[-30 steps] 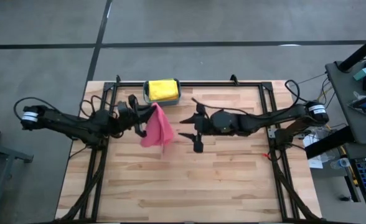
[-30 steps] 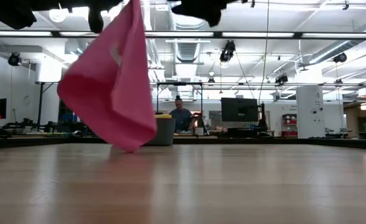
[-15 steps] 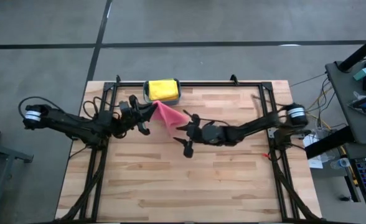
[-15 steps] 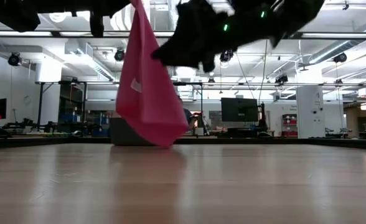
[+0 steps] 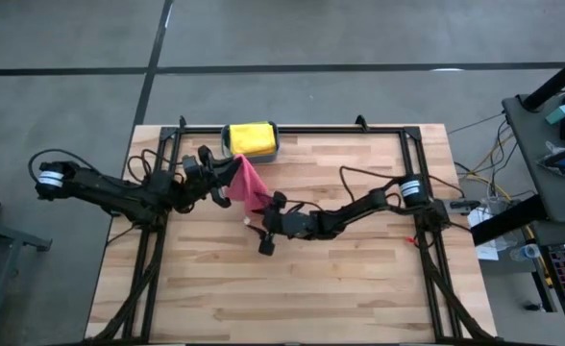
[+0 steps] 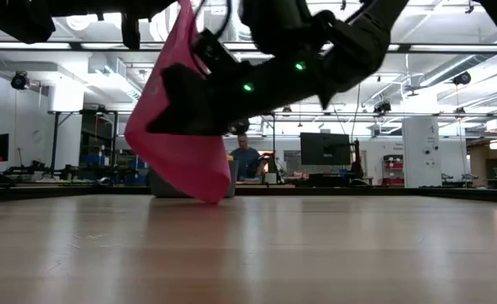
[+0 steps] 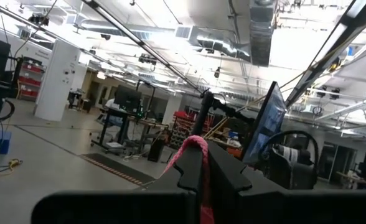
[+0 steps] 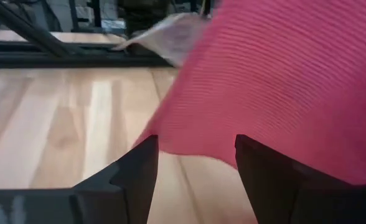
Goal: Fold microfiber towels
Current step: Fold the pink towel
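Cloth is what is hanging here: the left hand is pinching the top corner of the pink towel shut between its fingers, holding it above the wooden table so it is drooping in limp folds, light and soft, likely to swing. The right hand is standing open just beside the lower hem, where the free bottom corner looks like the best hold. Behind, the grey bin is carrying a yellow towel. Beyond the smooth planks, a workshop with a seated person is showing.
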Tool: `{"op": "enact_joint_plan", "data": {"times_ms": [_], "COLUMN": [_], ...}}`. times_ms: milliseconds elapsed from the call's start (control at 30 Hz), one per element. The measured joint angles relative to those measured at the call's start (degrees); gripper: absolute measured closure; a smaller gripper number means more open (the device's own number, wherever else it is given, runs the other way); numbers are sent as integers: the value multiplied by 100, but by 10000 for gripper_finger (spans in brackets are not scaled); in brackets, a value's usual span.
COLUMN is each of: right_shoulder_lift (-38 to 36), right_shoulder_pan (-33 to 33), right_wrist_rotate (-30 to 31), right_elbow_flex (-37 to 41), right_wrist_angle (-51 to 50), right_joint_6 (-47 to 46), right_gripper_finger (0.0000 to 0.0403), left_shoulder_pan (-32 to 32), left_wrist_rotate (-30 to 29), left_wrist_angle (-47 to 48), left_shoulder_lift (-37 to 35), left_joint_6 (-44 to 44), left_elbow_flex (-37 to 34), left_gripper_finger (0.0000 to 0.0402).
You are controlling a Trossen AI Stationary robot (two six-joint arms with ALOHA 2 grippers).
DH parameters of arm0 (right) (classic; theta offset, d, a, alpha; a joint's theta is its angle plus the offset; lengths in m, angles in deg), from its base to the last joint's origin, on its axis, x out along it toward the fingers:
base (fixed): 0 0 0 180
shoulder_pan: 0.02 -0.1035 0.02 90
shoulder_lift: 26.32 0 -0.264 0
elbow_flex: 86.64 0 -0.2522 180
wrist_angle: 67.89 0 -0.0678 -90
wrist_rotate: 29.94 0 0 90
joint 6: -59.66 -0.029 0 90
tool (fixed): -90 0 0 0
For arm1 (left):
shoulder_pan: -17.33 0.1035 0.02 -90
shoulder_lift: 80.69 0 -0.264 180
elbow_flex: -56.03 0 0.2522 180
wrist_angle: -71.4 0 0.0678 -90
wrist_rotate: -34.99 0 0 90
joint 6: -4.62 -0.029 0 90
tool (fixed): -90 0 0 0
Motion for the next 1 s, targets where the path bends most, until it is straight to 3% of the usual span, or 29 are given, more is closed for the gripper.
{"op": "enact_joint_plan", "data": {"times_ms": [300,500,700,867,1000], "right_shoulder_lift": [-37,-66,-65,-62,-64], "right_shoulder_pan": [-25,-30,122,331,395], "right_wrist_rotate": [323,1239,1241,707,91], "right_elbow_flex": [-403,-398,-396,-396,-396], "right_wrist_angle": [-698,-720,-664,-660,-827], "right_joint_6": [30,18,-37,-107,-32], "right_gripper_finger": [200,200,208,258,349], "left_shoulder_pan": [0,1,2,2,2], "left_wrist_rotate": [-172,-324,-324,-322,-322], "left_wrist_angle": [36,30,-39,-116,-115], "left_shoulder_lift": [-9,-4,-3,2,-3], "left_joint_6": [-251,-253,-253,-269,-269], "left_elbow_flex": [-29,-34,-33,-31,-46], "left_gripper_finger": [402,401,401,401,402]}}
